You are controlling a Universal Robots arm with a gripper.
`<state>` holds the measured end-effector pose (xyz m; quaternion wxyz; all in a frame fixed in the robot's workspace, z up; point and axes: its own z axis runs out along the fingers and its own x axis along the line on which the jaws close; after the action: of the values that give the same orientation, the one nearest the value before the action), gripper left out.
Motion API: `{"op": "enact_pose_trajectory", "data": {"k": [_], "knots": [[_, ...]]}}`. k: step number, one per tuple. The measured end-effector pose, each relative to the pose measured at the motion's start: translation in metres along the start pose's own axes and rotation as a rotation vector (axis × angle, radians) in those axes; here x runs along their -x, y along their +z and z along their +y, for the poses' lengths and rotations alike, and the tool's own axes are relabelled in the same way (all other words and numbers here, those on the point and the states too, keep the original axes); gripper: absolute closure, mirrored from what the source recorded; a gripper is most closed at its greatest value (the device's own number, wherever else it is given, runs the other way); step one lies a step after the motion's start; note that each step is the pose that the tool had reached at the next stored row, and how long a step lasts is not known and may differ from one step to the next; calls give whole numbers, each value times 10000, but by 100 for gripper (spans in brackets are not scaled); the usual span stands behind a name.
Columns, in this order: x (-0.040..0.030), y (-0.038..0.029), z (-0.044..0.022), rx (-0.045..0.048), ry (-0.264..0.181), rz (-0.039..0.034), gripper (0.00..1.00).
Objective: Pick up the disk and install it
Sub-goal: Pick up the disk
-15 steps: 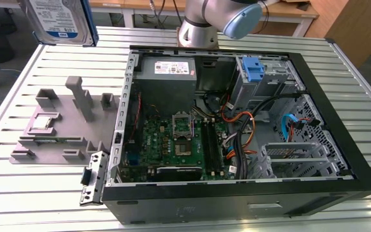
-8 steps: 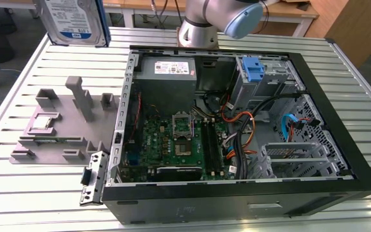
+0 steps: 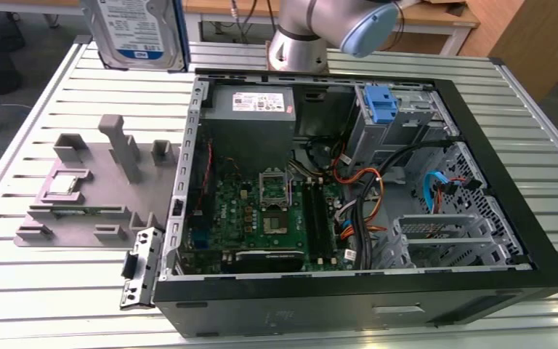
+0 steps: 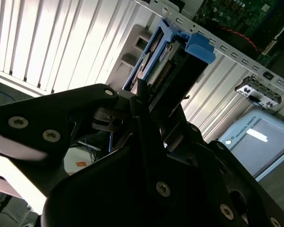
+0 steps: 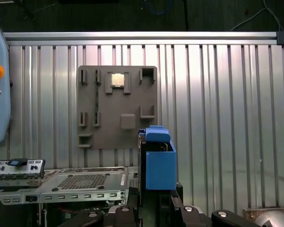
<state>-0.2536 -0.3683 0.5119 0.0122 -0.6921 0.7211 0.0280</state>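
Observation:
The disk (image 3: 139,33), silver with a white-and-blue label, hangs in the air over the far left of the slatted table, beyond the grey holder plate (image 3: 95,193). In the second wrist view my gripper (image 4: 154,92) is shut on the disk (image 4: 173,59), with its dark fingers (image 4: 143,97) clamped on the end of the drive. The blue carrier's tab (image 4: 199,45) juts out past them. The first wrist view shows the blue carrier (image 5: 157,161) standing out from the gripper (image 5: 156,208), over the edge of the holder plate (image 5: 117,106).
The open computer case (image 3: 511,182) lies on the table with the motherboard (image 3: 259,218), cables and a metal drive cage (image 3: 444,233) exposed. An upright blue latch (image 3: 381,105) stands at its far side. A small silver chip (image 3: 63,183) sits on the holder plate.

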Motion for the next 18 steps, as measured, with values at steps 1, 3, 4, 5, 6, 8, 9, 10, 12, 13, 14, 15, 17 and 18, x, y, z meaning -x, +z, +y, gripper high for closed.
{"op": "enact_pose_trajectory", "data": {"k": [1,3,4,5,6,8,9,10,12,13,14,15,17,18], "knots": [[2,-1,-40,3,2,1,65],[5,-1,-124,10,1,1,65],[7,-1,-163,12,1,0,65],[8,-1,-201,15,1,1,65],[10,-1,-237,17,2,1,65],[13,-2,-312,23,2,2,65],[14,-3,-347,25,1,2,65],[16,-3,-381,27,1,2,65],[18,-2,-441,28,2,1,65],[19,-3,-457,31,2,2,65],[19,-4,-462,31,1,3,65],[19,-3,-461,30,2,2,65],[19,-3,-462,30,3,1,65],[19,-2,-470,29,2,1,65]]}}
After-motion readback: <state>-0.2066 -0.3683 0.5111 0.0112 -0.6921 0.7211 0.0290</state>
